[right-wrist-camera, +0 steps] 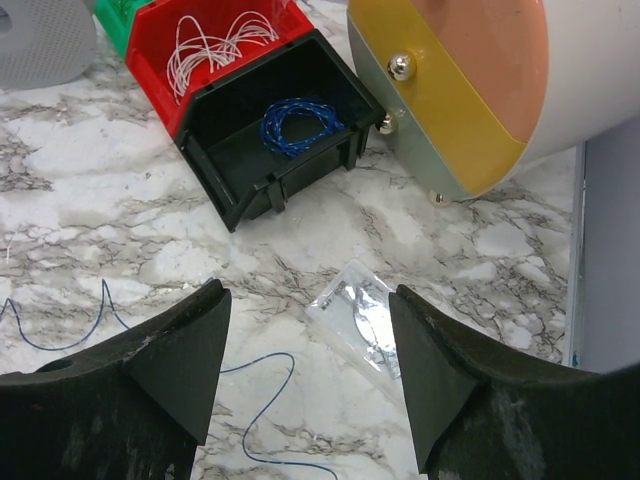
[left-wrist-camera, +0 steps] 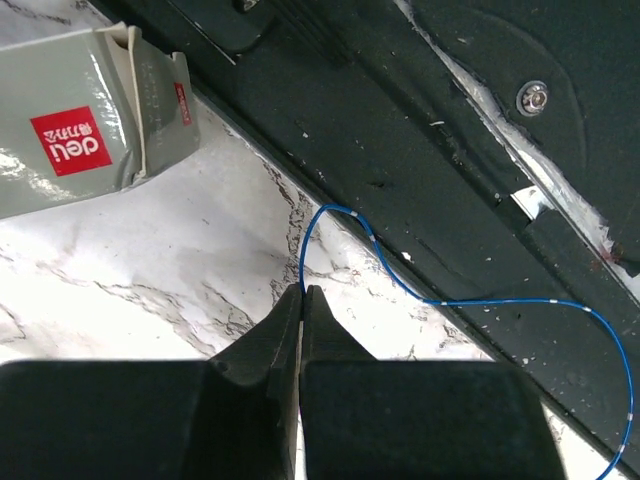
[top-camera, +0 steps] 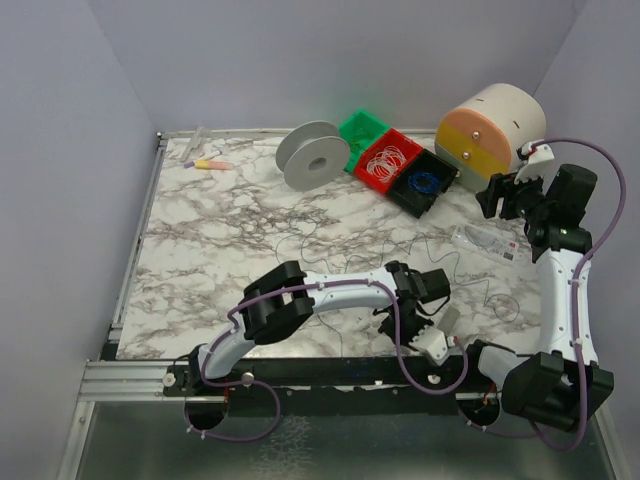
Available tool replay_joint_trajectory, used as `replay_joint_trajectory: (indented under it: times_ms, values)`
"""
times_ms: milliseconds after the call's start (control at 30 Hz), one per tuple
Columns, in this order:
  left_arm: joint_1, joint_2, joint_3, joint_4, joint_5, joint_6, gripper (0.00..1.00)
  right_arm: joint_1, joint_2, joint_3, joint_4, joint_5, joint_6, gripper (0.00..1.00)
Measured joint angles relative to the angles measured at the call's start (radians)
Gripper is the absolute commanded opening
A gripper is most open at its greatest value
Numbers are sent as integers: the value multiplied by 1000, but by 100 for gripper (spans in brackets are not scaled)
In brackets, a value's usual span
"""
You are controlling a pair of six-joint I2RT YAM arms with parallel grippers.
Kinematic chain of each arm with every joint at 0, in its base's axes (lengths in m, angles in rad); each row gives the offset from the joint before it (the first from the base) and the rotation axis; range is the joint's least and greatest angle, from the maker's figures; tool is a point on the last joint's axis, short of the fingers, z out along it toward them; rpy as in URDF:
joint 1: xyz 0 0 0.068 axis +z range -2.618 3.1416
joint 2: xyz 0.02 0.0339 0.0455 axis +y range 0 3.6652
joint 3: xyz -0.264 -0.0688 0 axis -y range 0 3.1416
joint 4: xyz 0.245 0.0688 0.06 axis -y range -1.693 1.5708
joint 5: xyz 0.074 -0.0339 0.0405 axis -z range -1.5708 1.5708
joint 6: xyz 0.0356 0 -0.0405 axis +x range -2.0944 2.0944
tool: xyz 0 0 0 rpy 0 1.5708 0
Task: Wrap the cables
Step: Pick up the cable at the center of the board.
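Top view: found thin dark cables (top-camera: 440, 252) lying loose in curls across the middle and right of the white marble tabletop (top-camera: 200, 250), well apart from the grey plastic spool (top-camera: 312, 155) at the far edge. Noted the right gripper (top-camera: 505, 200) raised beside the round yellow, peach and white drum (top-camera: 490, 125).

Left wrist view: found the left gripper (left-wrist-camera: 302, 290) low at the near edge, fingers (left-wrist-camera: 255, 350) pressed shut tip to tip, pinching one strand looping away over the black base rail (left-wrist-camera: 420, 130). Recorded a grey cardboard box with red label (left-wrist-camera: 80, 120) near, not touching.

Right wrist view: found the fingers (right-wrist-camera: 170, 360) spread wide, gripping nothing, above a clear plastic bag (right-wrist-camera: 360, 325). Logged another strand on the marble by one finger; beyond, a black plastic bin (right-wrist-camera: 300, 180) holding a blue wire coil (right-wrist-camera: 298, 125), beside a red plastic bin (right-wrist-camera: 150, 60) of white wire rings (right-wrist-camera: 215, 45)
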Motion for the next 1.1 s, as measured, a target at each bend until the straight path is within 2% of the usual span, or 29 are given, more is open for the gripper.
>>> replay_joint_trajectory:
  times_ms: [167, 400, 633, 733, 933, 1100]
  values:
    - [13, 0, 0, 22, -16, -81, 0, 0, 0, 0, 0, -4, 0, 69]
    - [106, -18, -13, 166, -53, -351, 0, 0, -5, 0, -1, -52, 2, 71]
    - [294, -256, -245, 446, -102, -651, 0, -2, -51, -10, 19, -253, 56, 75]
    - [368, -347, -299, 551, -108, -743, 0, -2, -52, -14, 65, -348, 112, 75]
    - [468, -397, -303, 706, -102, -907, 0, 33, 66, -20, 278, -516, 344, 75]
    - [537, -397, -303, 778, -84, -1047, 0, 157, 234, -20, 441, -571, 458, 64]
